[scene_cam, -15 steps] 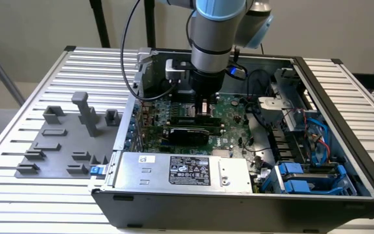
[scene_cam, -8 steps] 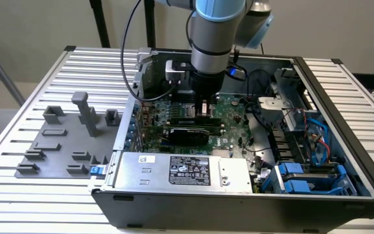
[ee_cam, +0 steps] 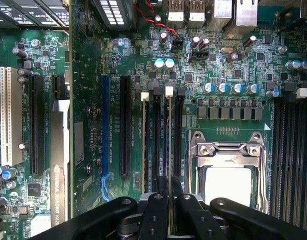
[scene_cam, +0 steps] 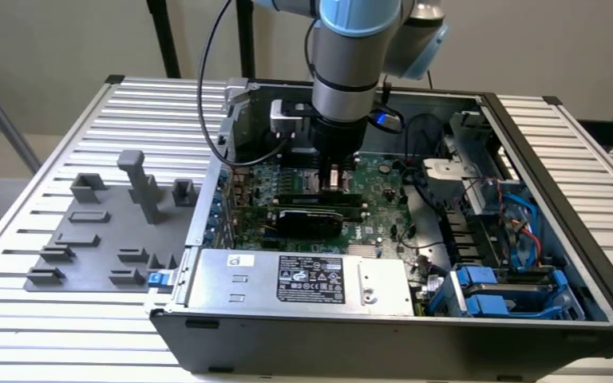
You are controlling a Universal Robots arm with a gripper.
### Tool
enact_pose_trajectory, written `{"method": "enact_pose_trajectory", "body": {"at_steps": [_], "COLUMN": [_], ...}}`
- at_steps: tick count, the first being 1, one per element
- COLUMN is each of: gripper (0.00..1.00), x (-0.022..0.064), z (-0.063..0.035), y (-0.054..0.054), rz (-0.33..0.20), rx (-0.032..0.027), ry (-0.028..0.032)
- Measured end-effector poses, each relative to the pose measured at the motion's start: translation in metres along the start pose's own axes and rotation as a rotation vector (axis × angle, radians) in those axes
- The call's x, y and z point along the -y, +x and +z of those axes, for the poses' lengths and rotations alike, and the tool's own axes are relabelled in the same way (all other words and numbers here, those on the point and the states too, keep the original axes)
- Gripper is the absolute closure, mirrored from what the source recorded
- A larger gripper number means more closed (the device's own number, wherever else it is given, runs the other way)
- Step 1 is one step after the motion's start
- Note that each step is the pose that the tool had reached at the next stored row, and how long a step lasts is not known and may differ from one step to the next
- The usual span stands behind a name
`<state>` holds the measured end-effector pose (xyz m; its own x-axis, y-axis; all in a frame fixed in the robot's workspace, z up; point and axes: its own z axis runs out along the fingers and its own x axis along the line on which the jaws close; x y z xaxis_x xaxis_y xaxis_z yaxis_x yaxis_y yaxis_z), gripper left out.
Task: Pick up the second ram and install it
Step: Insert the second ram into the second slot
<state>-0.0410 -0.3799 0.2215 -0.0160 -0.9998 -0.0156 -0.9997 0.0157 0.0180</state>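
- The gripper (ee_cam: 169,200) hangs straight down from the arm into an open computer case (scene_cam: 562,239), its two black fingers (ee_cam: 156,212) nearly together and clamped on the top edge of the second ram (ee_cam: 169,150).
- Seen edge-on in the wrist view, the second ram is a thin pale line running away from the fingers, lying along a dark memory slot (ee_cam: 163,140) on the green motherboard (ee_cam: 88,100).
- In the exterior view the gripper (scene_cam: 334,182) stands over the middle of the motherboard (scene_cam: 376,215), above a row of slots.
- Whether the stick is fully seated cannot be told.
- Judged from this, seating well calls for keeping the stick upright, parallel to the slot, and pressing evenly along its length.
- The metal processor socket (ee_cam: 228,165) lies just beside the slots; more empty slots (ee_cam: 291,150) lie beyond it.
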Motion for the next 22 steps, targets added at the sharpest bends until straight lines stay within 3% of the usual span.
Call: {"method": "enact_pose_trajectory", "body": {"at_steps": [11, 14, 15, 22], "gripper": [0.85, 0.72, 0.72, 0.72], "x": [-0.0001, 0.0000, 0.0000, -0.0011], "z": [0.0021, 0.0022, 0.0019, -0.0130], "y": [0.000, 0.000, 0.000, 0.000], "rz": [0.008, 0.008, 0.008, 0.008], "rx": [-0.0073, -0.0070, -0.0070, -0.0070], "ry": [0.0001, 0.0003, 0.0003, 0.0003]}}
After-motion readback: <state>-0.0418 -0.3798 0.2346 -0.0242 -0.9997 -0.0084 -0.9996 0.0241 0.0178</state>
